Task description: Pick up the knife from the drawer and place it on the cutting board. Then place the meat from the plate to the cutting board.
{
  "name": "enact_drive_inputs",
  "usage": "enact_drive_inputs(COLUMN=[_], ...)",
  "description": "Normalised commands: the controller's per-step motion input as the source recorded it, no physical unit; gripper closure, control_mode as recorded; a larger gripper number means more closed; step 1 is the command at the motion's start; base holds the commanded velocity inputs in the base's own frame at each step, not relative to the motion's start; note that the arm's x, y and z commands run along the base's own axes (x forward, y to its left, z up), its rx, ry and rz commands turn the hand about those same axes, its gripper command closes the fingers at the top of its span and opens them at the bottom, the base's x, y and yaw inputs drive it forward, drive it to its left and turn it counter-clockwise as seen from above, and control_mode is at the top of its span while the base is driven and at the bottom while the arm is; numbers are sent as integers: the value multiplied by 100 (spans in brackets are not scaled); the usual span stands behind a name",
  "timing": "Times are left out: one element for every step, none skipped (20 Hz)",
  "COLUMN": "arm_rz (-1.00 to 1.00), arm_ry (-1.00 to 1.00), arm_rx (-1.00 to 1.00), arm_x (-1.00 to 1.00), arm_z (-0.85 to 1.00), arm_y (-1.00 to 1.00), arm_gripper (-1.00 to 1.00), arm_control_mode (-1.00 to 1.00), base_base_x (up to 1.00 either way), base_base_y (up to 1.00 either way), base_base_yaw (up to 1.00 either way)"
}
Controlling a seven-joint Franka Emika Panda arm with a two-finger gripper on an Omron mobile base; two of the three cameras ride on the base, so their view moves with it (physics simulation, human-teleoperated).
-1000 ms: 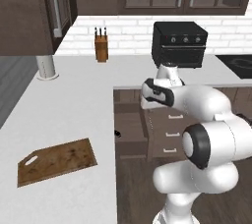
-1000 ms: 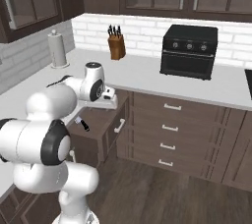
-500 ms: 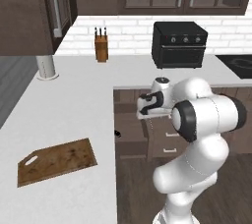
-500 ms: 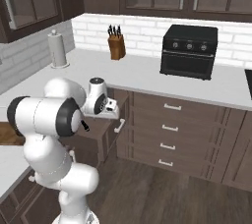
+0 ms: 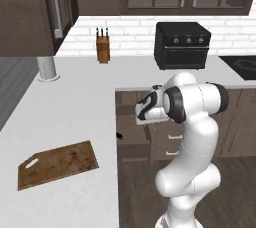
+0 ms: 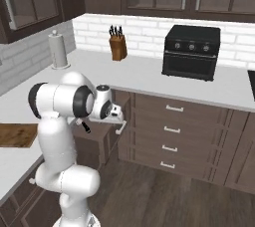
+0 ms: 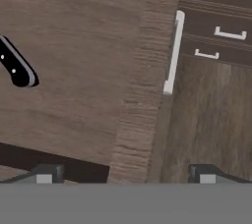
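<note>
Pincer hung over the open drawer, knife off to one side

The pincer [image 7: 123, 171] was spread and empty above the drawer [image 7: 74, 70]; the knife [image 7: 17, 66] lay inside, only its black handle end visible. A straight descent would likely have missed it or struck the drawer's front edge. The cutting board [image 5: 57, 164] waited on the bench [image 5: 75, 102].

Dark cabinets [image 6: 169, 136], white countertop [image 5: 70, 107]
</note>
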Motion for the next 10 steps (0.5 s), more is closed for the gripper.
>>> enact_drive_inputs(arm_rz=[0, 0, 0, 0, 0, 0, 0, 0, 0, 0], arm_ry=[3, 6, 9, 9, 9, 9, 6, 7, 8, 5], arm_rx=[0, -3, -4, -5, -5, -6, -4, -4, -6, 0], arm_x=[41, 45, 47, 47, 48, 43, 39, 37, 28, 2], arm_z=[-44, -57, -64, -64, -64, -59, -53, -55, -41, -4], arm_y=[0, 0, 0, 0, 0, 0, 0, 0, 0, 0], arm_gripper=[-100, -100, -100, -100, -100, -100, -100, -100, -100, -100], arm_control_mode=[-100, -100, -100, -100, -100, -100, -100, -100, -100, -100], base_base_x=[0, 0, 0, 0, 0, 0, 0, 0, 0, 0], base_base_y=[0, 0, 0, 0, 0, 0, 0, 0, 0, 0], base_base_yaw=[0, 0, 0, 0, 0, 0, 0, 0, 0, 0])
